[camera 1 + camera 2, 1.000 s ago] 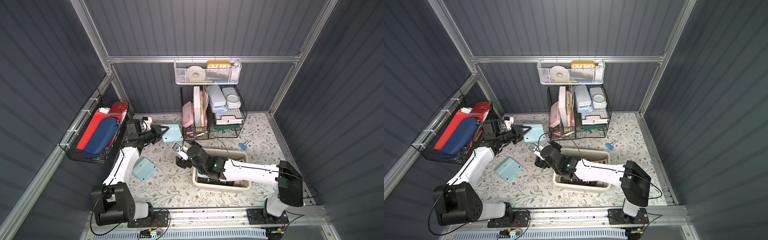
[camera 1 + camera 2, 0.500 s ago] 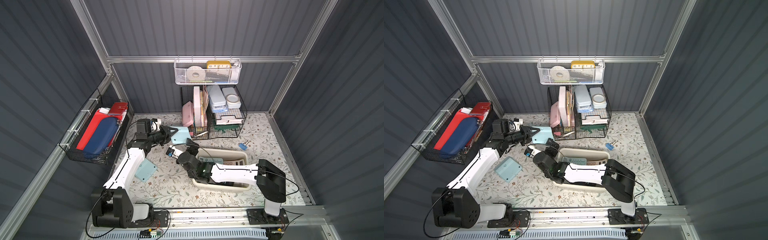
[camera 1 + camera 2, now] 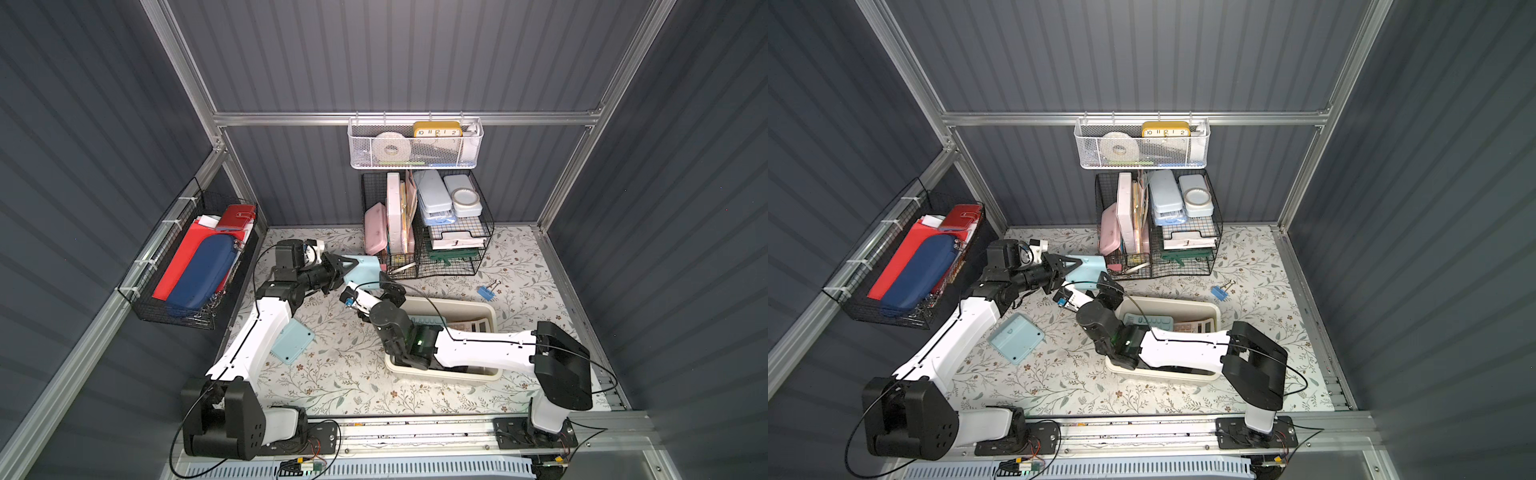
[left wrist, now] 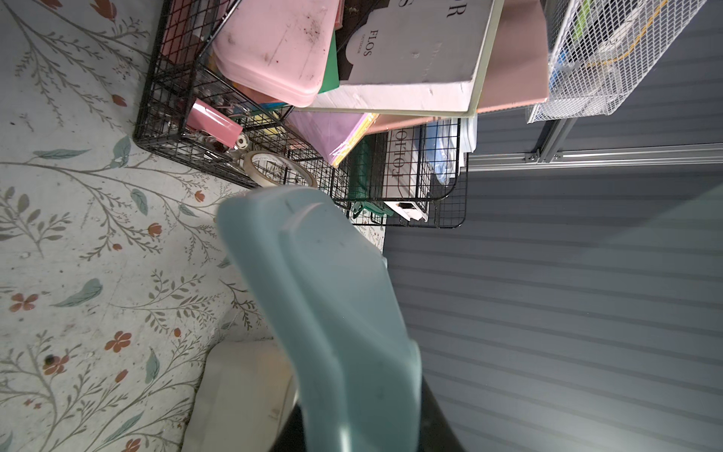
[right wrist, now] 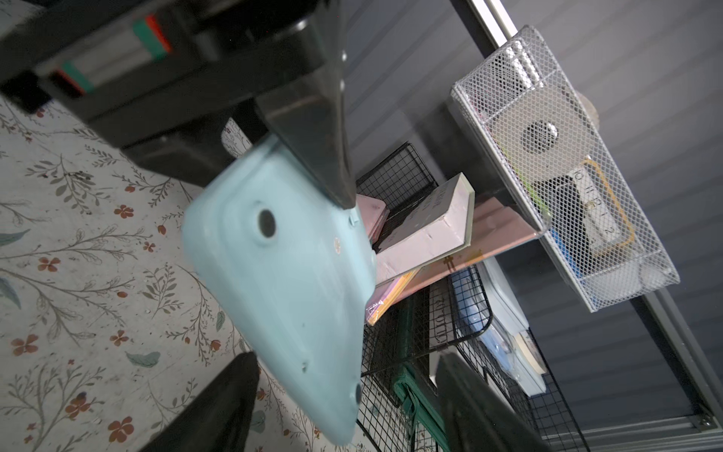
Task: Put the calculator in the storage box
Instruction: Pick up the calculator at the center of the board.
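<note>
A light blue calculator (image 3: pixel 366 267) (image 3: pixel 1087 268) hangs in the air just left of the black wire basket, back side showing. My left gripper (image 3: pixel 352 264) (image 4: pixel 360 438) is shut on one end of it. My right gripper (image 3: pixel 385 284) (image 5: pixel 344 411) is open and straddles the opposite end (image 5: pixel 285 274), with a gap on each side of its black fingers (image 5: pixel 219 403). The cream storage box (image 3: pixel 457 302) (image 3: pixel 1167 301) sits on the floor under my right arm. It holds a teal calculator (image 3: pixel 424 322) and a pale one (image 3: pixel 471 326). Another light blue calculator (image 3: pixel 292 343) lies face down by my left arm.
A black wire basket (image 3: pixel 428 232) full of cases and books stands at the back, right beside the held calculator. A white mesh basket (image 3: pixel 415 143) hangs above it. A wire basket (image 3: pixel 191 266) hangs on the left wall. A blue binder clip (image 3: pixel 486 291) lies behind the box.
My left arm carried the calculator to the right, toward the wire basket. My right gripper swung up to the calculator's free end, and its jaws have narrowed.
</note>
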Available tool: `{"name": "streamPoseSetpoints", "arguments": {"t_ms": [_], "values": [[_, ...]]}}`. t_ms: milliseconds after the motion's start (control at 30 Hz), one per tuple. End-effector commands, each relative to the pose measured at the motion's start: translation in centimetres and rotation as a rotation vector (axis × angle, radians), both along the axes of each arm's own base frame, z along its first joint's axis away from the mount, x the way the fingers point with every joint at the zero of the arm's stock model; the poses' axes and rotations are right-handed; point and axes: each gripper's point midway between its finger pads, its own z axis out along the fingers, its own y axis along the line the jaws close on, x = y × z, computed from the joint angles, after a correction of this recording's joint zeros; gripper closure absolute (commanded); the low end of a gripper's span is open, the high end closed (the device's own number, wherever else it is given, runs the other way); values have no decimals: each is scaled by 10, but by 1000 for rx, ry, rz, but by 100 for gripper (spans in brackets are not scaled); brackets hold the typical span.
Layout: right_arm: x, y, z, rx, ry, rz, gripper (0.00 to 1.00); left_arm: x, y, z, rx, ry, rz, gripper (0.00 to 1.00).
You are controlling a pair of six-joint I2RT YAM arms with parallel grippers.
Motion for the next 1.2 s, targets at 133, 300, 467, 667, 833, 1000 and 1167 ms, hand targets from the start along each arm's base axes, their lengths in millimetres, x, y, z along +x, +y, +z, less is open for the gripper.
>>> {"name": "streamPoseSetpoints", "arguments": {"t_ms": [133,300,467,667,833,1000,1167], "values": [[2,1,-1,66,32,26,35,-5,-6,7,-14,-11,-25,85],[4,3,-2,53,27,24,45,-7,-9,5,-18,-4,-40,84],[7,6,-6,16,0,16,47,-7,-12,5,-21,-2,-53,83],[10,8,-7,-6,-33,12,53,-8,-16,2,-25,10,-69,82],[10,9,-5,-12,-66,22,71,-8,-19,2,-30,15,-80,81],[9,8,-2,-6,-78,26,86,-7,-21,0,-31,21,-85,76],[7,4,3,23,-74,22,99,-6,-22,3,-30,14,-93,64]]}}
